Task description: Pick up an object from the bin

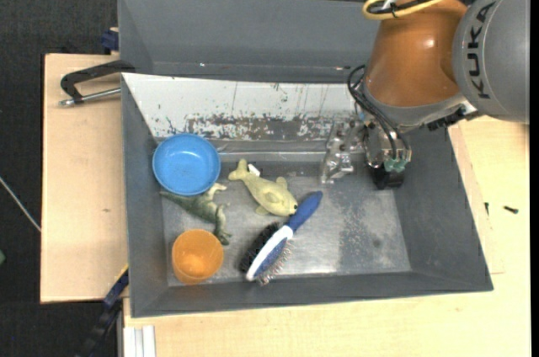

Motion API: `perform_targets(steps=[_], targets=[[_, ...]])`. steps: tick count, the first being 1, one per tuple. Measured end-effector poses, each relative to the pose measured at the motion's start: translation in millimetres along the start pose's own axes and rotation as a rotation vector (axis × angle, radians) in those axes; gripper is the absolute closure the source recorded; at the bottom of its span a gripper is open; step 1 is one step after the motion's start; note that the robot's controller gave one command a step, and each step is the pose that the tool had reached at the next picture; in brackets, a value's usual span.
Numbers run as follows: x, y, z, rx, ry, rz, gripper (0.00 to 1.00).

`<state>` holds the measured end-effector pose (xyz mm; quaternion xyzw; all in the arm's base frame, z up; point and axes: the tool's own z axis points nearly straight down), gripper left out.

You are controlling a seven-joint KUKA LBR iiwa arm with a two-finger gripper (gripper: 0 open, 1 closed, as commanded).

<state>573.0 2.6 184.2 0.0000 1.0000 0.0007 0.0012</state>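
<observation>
Pincer (340,158) hangs near 1 o'clock in the grey bin (438,212), and it is not clear how wide it stands. At its 8 o'clock, a little apart, lies a pale yellow toy fish (266,192). A blue-handled brush (278,242) lies at 7 o'clock. Farther off toward 9 o'clock sit a blue bowl (186,163), a green dinosaur (202,208) and an orange cup (197,254).

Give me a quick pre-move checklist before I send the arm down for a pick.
1. Gripper within the bin walls: ok, over bare floor near the back right.
2. Gripper over a thing: not ok.
3. Targets nearby: ok, yellow fish toy and blue-handled brush lie view-left.
4. Fish toy apart from brush: cannot tell.
5. Blue bowl and orange cup away from gripper: ok.
</observation>
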Motion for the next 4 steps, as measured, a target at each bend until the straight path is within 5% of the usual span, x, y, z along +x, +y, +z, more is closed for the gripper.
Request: perform_targets(steps=[1,2,3,4], targets=[[0.0,0.0,0.0,0.0,0.0,0.0,0.0],[11.9,32.3,110.8,0.0,-0.004,-0.419,0.0],[9.0,33.5,108.7,0.0,-0.017,-0.419,1.0],[12.1,36.6,-23.2,0.002,-0.011,-0.469,1.0]])
